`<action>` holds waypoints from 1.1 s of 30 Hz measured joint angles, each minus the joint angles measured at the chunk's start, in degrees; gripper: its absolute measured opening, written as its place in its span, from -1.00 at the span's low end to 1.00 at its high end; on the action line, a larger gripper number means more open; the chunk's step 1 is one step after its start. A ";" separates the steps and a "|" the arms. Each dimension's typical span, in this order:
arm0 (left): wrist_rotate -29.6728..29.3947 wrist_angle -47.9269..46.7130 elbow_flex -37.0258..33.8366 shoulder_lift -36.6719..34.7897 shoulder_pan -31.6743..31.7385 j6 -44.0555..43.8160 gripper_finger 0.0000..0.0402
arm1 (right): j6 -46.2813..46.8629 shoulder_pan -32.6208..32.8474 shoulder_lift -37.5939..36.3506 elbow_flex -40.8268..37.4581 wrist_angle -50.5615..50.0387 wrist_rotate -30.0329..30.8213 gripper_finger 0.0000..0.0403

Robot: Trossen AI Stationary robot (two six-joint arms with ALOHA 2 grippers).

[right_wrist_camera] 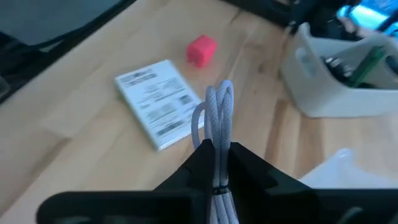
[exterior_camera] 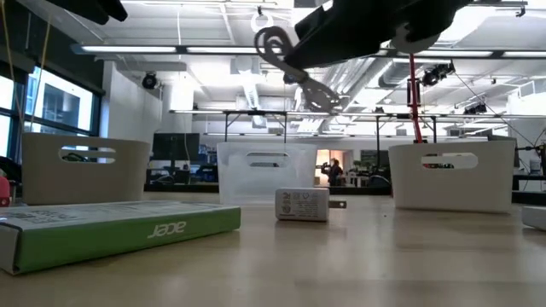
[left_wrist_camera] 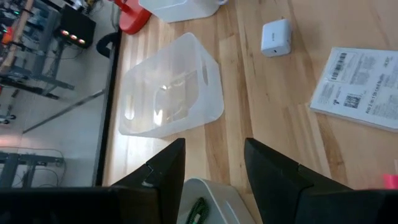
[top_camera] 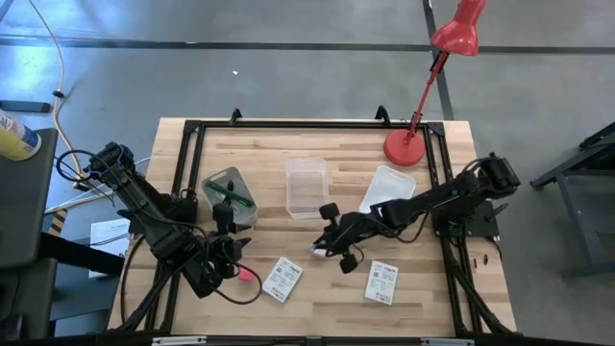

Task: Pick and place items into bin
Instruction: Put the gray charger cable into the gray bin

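left bin (top_camera: 229, 195): green stick and dark items inside | clear bin (top_camera: 307, 185): empty | right end effector (right_wrist_camera: 217, 163): pinching looped pale cable (right_wrist_camera: 216, 118) above tabletop (top_camera: 327, 288) | left end effector (left_wrist_camera: 214, 163): spread | pink cube (right_wrist_camera: 201, 50) beside packet (right_wrist_camera: 157, 102) | low view alone shows white charger cube's (exterior_camera: 303, 205) prongs

I read just one word: "acer", in white letters on the green side of the flat white-and-green cardboard box (exterior_camera: 119, 232), left of the small white plastic charger cube (exterior_camera: 302, 205). That cube's label print was too small to read.
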 joint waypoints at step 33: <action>10.28 6.26 -9.25 0.33 -3.07 -8.90 -0.24 | 1.18 -3.51 31.42 29.00 2.39 -1.78 -0.75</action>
